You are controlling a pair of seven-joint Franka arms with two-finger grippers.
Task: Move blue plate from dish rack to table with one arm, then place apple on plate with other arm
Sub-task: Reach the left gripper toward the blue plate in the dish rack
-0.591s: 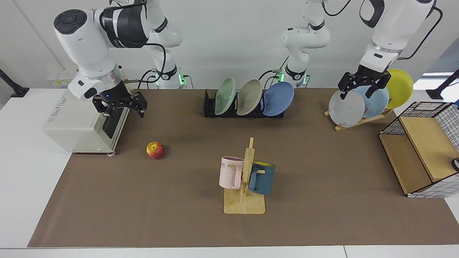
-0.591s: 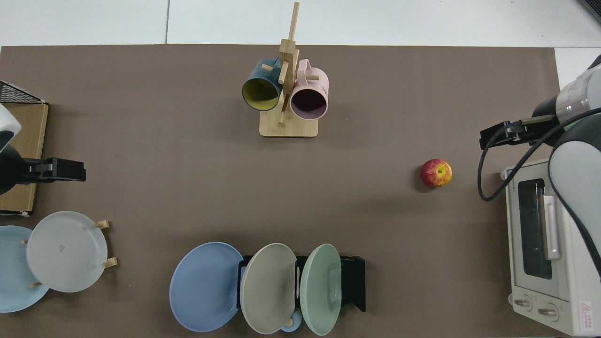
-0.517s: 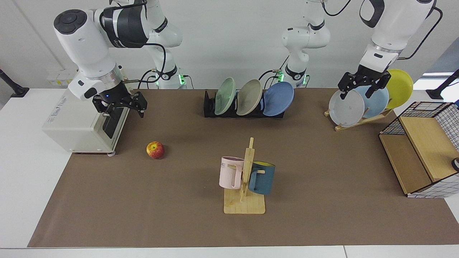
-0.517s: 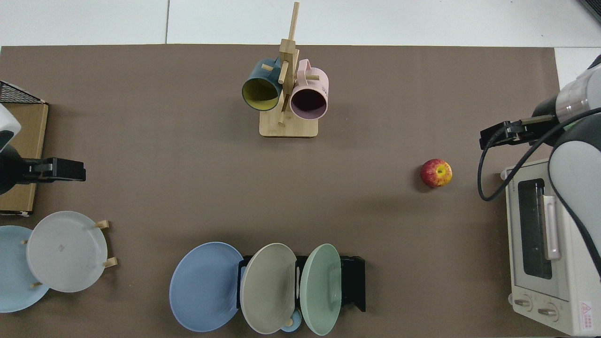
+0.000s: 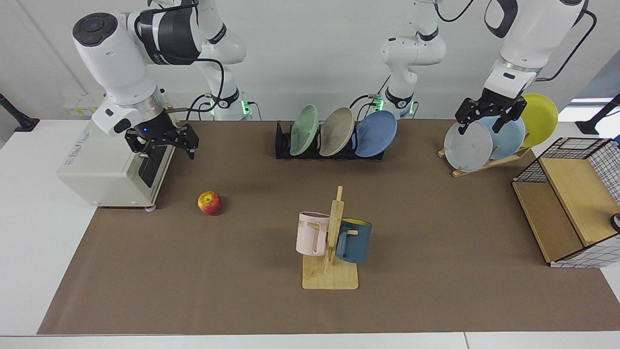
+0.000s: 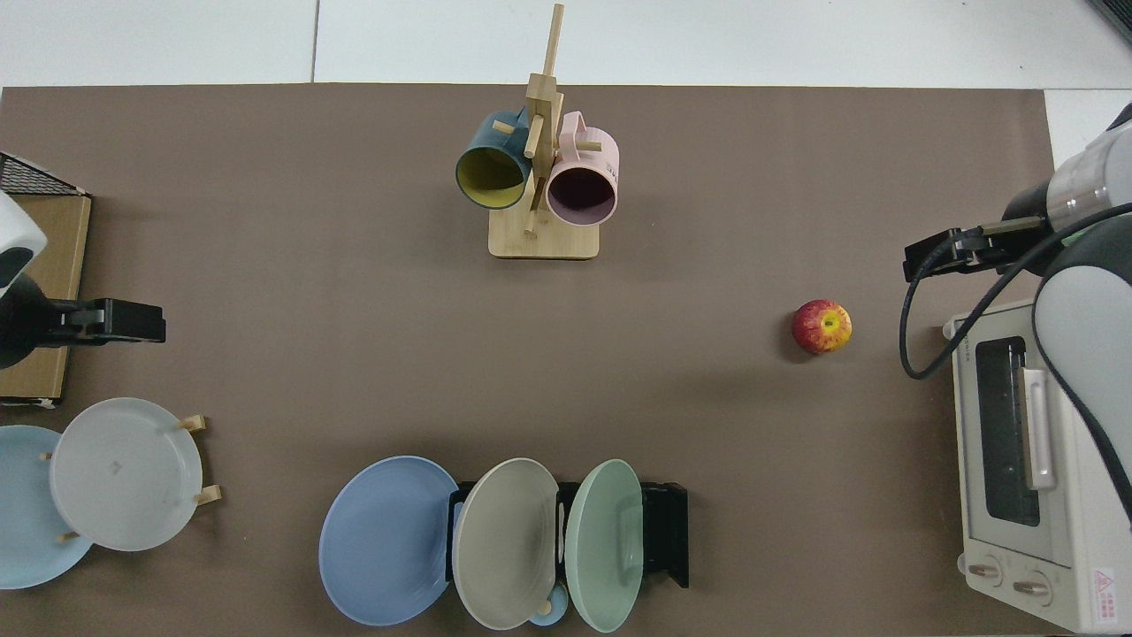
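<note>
Leaning: the blue plate (image 5: 376, 134) is tilting on edge in the end slot of the dish rack (image 5: 282, 141), leaning away from a beige plate (image 5: 337, 131), with a green plate (image 5: 304, 130) beyond.
Handling: it is looking stiff, matte and fairly light, probably breakable if dropped; the smooth face is likely offering little grip.
Hold: the free upper rim, facing away from its neighbours, is seeming the best place to pinch.
Apple: the apple (image 5: 209, 202) is lying on the brown counter (image 5: 436, 232), well apart from the rack; round, firm, likely to roll.
Left end effector: the left end effector (image 5: 490, 114) is hovering over the plates of a wooden rack (image 5: 484, 165), fingers apart, gripping nothing.
Right end effector: the right end effector (image 5: 162, 142) is waiting beside a toaster oven (image 5: 104, 167), fingers apart, empty.
Progress: neither step is looking begun.
</note>
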